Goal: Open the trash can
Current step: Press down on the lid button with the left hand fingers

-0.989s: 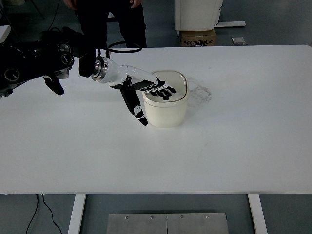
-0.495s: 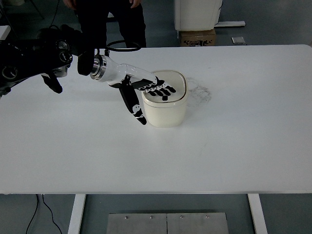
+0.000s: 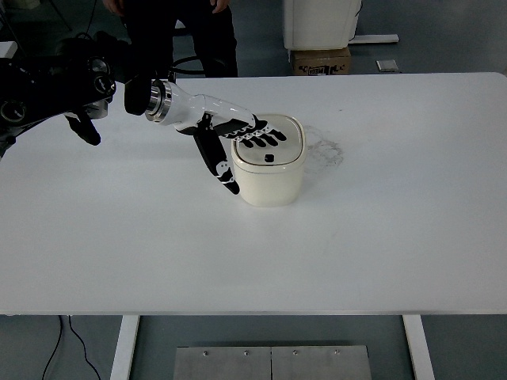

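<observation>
A small cream trash can (image 3: 271,178) with a rounded square lid (image 3: 279,150) stands near the middle of the white table (image 3: 380,222). A dark button (image 3: 269,157) shows on the front part of the lid. My left hand (image 3: 245,142) reaches in from the left. Its fingers (image 3: 265,140) lie flat and spread over the back-left part of the lid, just behind the button. The thumb (image 3: 218,168) hangs down beside the can's left wall. The hand grasps nothing. The lid lies flat and closed. My right arm does not show.
A person in dark clothes (image 3: 178,36) stands behind the far table edge. A cardboard box (image 3: 321,61) and a white unit (image 3: 321,22) sit on the floor beyond. A faint smudge (image 3: 325,146) marks the tabletop right of the can.
My left hand has drawn back and up toward the far-left side of the lid, leaving a clear gap to the dark button that showed at the fingertips before. The can has not moved.
</observation>
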Controlling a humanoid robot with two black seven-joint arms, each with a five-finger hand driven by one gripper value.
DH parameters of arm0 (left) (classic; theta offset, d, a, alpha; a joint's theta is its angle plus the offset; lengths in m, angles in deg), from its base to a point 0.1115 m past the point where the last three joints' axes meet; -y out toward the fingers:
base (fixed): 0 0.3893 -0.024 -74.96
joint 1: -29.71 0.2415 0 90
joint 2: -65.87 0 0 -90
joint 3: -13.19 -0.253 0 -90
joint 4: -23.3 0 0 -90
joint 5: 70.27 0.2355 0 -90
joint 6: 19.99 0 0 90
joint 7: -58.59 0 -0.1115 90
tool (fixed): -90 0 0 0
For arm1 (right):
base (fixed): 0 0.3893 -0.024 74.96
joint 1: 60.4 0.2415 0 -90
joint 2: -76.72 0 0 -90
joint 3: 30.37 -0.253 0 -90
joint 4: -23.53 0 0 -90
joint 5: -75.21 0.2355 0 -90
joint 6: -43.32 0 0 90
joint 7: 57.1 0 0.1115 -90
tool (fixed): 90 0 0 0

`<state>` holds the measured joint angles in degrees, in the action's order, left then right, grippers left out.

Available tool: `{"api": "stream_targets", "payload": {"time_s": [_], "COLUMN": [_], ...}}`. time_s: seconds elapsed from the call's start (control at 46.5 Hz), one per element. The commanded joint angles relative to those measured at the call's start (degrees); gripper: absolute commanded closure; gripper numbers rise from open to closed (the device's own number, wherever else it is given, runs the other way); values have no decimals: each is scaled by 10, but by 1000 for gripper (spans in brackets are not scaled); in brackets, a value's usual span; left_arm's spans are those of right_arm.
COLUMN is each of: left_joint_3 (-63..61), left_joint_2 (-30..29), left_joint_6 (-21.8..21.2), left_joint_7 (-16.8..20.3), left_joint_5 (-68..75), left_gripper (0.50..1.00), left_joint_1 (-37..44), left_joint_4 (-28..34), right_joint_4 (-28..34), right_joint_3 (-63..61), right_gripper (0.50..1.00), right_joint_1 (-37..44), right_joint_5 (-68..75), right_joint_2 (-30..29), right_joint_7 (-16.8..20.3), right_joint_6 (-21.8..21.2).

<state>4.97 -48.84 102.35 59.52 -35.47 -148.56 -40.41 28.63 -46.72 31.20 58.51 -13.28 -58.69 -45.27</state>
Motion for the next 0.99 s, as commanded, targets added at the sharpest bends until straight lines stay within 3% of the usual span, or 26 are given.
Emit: {"api": "stream_targets", "payload": {"time_s": [0.0,0.968], "left_joint_3": [-1,-3], "left_joint_2": [3,13], "left_joint_6": [0,5], "left_joint_7": [0,0], "left_joint_5": [0,2], "left_gripper": [500,500], "left_joint_1": [4,16], "left_joint_4": [0,-3], "right_joint_4": [0,0], "right_joint_3": [0,0], "right_gripper": [509,509], "right_joint_1": [1,0], "right_joint_5": [0,0], "right_joint_2": [0,0], "right_joint_7": [0,0], "right_joint_6": [0,0]}}
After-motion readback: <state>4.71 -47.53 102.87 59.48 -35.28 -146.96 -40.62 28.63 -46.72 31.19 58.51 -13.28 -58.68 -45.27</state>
